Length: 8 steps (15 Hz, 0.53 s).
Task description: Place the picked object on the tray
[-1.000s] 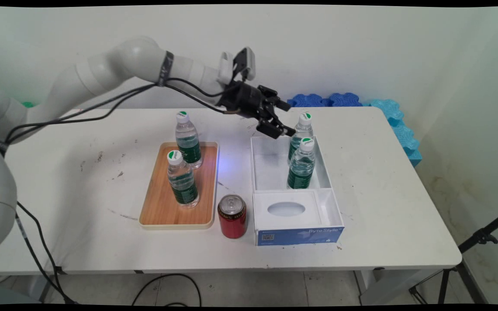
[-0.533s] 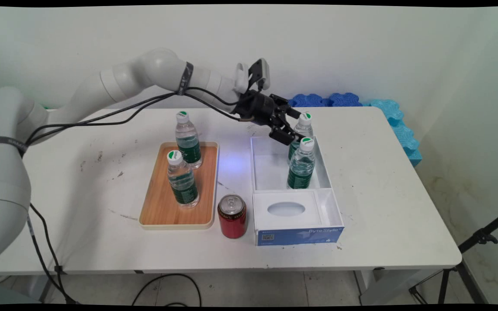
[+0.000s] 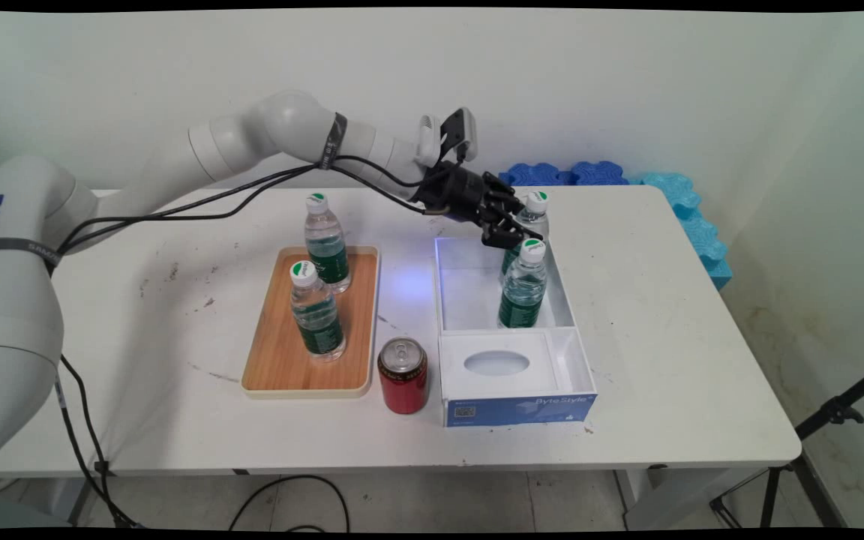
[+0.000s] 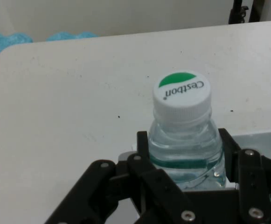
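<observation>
My black gripper [image 3: 513,231] reaches from the left over the far end of a white open box [image 3: 448,289]. It is shut on the neck of the far water bottle [image 3: 535,214], a clear bottle with a green label and a white cap. In the hand view that bottle [image 4: 182,100] stands upright, with my gripper [image 4: 184,140] round its shoulder. One finger [image 4: 143,145] presses on each side just below the cap. A second like bottle [image 3: 523,289] stands in the same box, just nearer the camera.
A wooden tray [image 3: 278,360] to the left carries two more water bottles [image 3: 325,244] [image 3: 316,311]. A red can [image 3: 403,376] stands between the tray and the box's blue-fronted near end [image 3: 520,409]. Blue foam pieces [image 3: 574,174] lie along the table's far right edge.
My gripper has moved right and slightly down to the far bottle in the box, and its fingers, open before, have closed round the bottle's neck.
</observation>
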Available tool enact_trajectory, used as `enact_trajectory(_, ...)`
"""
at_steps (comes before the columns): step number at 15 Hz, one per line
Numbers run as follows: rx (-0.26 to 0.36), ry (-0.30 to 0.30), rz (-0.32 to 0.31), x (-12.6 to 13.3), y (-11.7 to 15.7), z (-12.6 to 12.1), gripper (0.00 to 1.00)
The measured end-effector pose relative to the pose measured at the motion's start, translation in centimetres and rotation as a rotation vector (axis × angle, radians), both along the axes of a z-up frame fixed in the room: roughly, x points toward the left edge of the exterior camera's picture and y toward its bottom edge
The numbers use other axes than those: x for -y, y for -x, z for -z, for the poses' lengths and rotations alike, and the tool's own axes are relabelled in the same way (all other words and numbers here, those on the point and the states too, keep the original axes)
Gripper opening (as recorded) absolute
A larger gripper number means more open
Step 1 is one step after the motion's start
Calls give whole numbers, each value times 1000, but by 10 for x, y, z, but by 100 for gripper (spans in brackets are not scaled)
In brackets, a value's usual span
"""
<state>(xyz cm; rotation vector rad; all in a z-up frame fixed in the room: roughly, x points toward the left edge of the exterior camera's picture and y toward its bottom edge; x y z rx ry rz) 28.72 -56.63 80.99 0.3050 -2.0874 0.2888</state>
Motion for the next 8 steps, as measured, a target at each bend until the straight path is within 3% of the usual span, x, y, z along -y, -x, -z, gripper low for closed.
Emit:
enact_trajectory(4, -30, 17, -2, -6, -16, -30, 0)
enact_trajectory(8, -77, 34, 10, -28, -58, -79, 0)
